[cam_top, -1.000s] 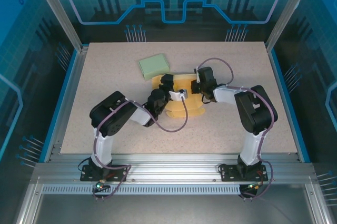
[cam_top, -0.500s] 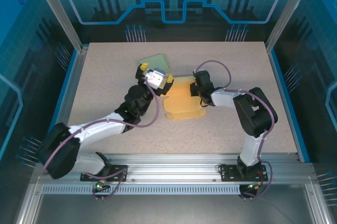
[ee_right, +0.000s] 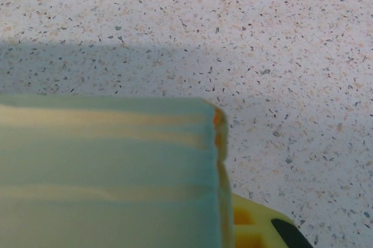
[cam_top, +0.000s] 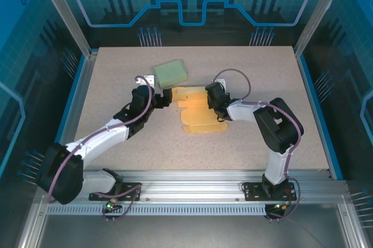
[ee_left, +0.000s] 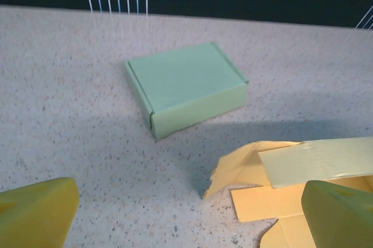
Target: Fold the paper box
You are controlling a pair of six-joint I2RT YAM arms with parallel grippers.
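The yellow paper box lay unfolded at the middle of the tabletop, with one pale flap raised. The right hand pinched that flap at the sheet's far edge. The left hand hung spread just beside the sheet, near a folded green box.
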